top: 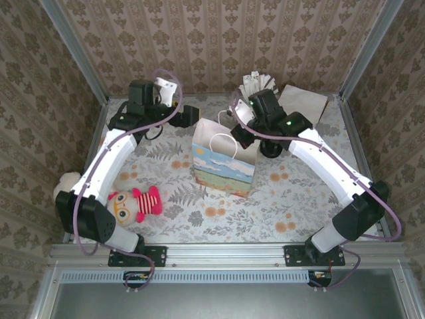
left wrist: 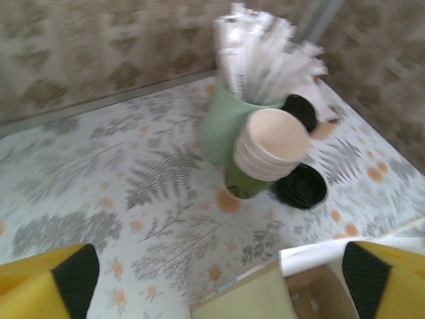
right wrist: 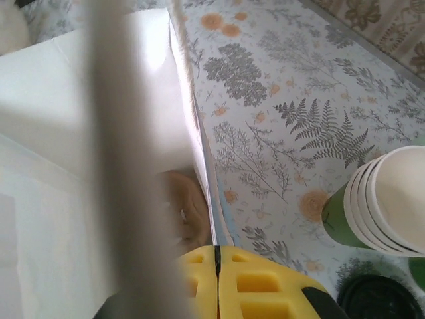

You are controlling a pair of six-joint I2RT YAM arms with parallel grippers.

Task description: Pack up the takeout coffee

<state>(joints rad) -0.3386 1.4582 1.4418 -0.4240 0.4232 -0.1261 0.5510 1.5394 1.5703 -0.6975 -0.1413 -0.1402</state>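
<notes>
Presently noted left tool (left wrist: pixel 219 282) spread wide and empty above far edge of the gift bag (top: pixel 222 169), right tool (right wrist: pixel 216 266) pinched shut on its rim. Cannot place the lidded coffee cup; judged likely inside the bag. Hold rim steady; raise left tool straight, clear of handle (top: pixel 222 141).

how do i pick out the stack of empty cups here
Find the tall gift bag and look past it toward the back wall. Beside the green cup of wrapped sticks is the stack of cups: nested, lidless, cream insides showing.
</notes>
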